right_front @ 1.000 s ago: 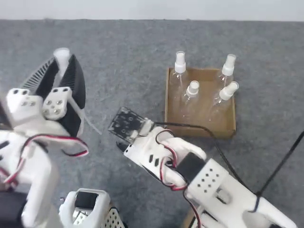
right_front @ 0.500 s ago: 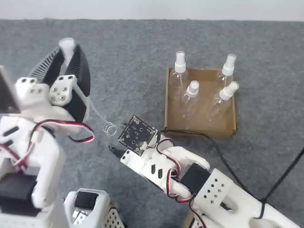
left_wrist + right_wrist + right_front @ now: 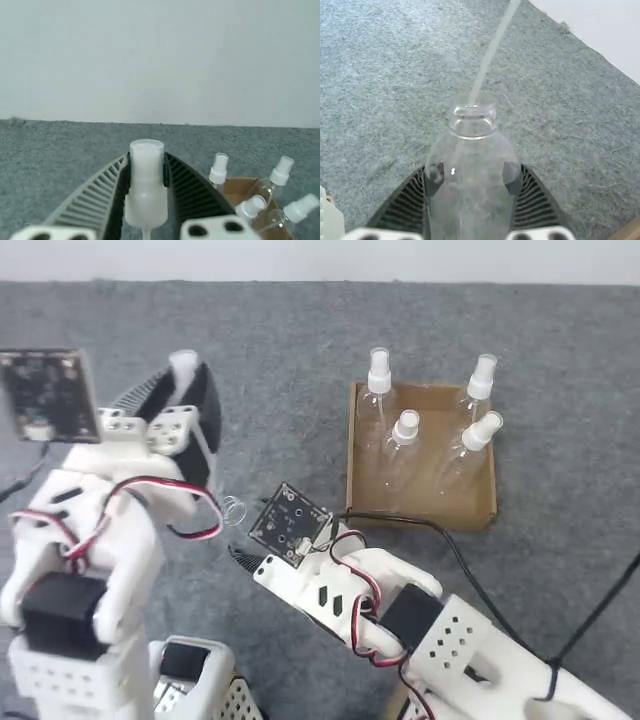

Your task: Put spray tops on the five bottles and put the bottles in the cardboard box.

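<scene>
My left gripper (image 3: 146,161) is shut on a white spray top (image 3: 146,185), held high above the grey carpet; in the high view the spray top (image 3: 183,364) sits at the left. Its thin dip tube (image 3: 491,49) slants down into the mouth of a clear bottle (image 3: 470,165). My right gripper (image 3: 472,174) is shut on that bottle's body. The bottle's open neck (image 3: 233,508) shows just left of the right arm's camera board (image 3: 290,523). A cardboard box (image 3: 354,455) at the right holds several clear bottles with spray tops, one being a capped bottle (image 3: 405,440).
A white perforated arm base (image 3: 195,680) stands at the near edge. A black cable (image 3: 595,590) runs across the carpet at the right. A pale wall (image 3: 160,55) closes off the far side.
The left arm swung right with the spray top, bringing its tube over and into the bottle's mouth. The right arm shifted toward the near side early on, then held still.
</scene>
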`<state>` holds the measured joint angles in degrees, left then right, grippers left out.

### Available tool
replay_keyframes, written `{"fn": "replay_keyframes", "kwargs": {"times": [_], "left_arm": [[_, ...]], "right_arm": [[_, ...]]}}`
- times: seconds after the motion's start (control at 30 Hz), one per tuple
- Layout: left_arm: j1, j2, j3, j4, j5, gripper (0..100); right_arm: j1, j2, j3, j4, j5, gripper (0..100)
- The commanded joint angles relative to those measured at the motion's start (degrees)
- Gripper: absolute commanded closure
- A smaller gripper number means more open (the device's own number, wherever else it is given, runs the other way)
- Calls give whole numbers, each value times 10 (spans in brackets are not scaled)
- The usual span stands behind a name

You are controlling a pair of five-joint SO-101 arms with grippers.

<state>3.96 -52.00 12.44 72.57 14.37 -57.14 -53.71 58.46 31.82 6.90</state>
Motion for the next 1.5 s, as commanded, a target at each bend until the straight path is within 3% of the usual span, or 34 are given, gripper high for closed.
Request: {"fn": "replay_keyframes", "kwargs": {"times": [0.0,0.23,0.43,0.53,0.63,0.87,1.07,1.27,1.47], "left_arm": [[33,-10,21,2,4,989],[44,-29,34,25,1,988],[84,-30,56,27,2,978],[127,-28,75,25,0,911],[128,-33,76,29,-25,864],[48,-33,-7,55,-43,859],[2,-33,-22,93,-114,859],[-22,-92,83,70,-118,859],[-22,-232,326,-69,-126,838]], "right_arm": [[4,-26,-5,-23,-10,993],[97,-20,-7,-85,-124,993],[100,-20,-5,-100,-129,993],[100,-20,-4,-94,-127,993],[102,-26,2,-89,-126,993],[122,-26,7,-92,-126,993],[188,-19,-46,-80,-126,993],[191,58,-166,-10,-126,993],[193,201,-347,59,-125,993]]}}
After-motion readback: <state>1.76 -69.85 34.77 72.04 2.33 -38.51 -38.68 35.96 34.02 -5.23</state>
